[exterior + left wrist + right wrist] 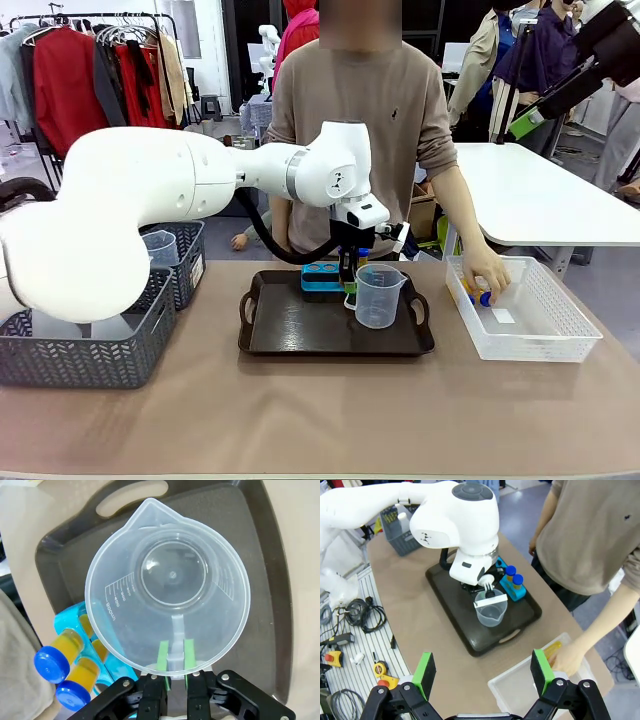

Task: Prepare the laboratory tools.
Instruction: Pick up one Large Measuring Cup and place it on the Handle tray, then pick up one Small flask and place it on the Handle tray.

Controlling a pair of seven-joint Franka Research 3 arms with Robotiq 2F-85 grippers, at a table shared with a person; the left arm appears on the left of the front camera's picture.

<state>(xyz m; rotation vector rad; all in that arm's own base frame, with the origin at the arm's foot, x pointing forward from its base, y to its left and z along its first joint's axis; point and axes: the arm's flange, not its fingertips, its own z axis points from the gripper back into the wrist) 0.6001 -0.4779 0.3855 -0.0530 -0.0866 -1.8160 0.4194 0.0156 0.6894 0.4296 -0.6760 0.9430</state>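
**Left gripper (175, 656) clamped on the beaker (170, 580) handle**

Green pads pinch the thin handle of the clear plastic beaker, which is upright over the dark, round-cornered tray (265, 580). Just beside the beaker, a blue rack (67, 622) holds two yellow, blue-capped tubes (52, 662). The right gripper (483, 672) hangs with its fingers spread wide. A person's hand (487, 280) reaches into the white mesh basket (540, 340).
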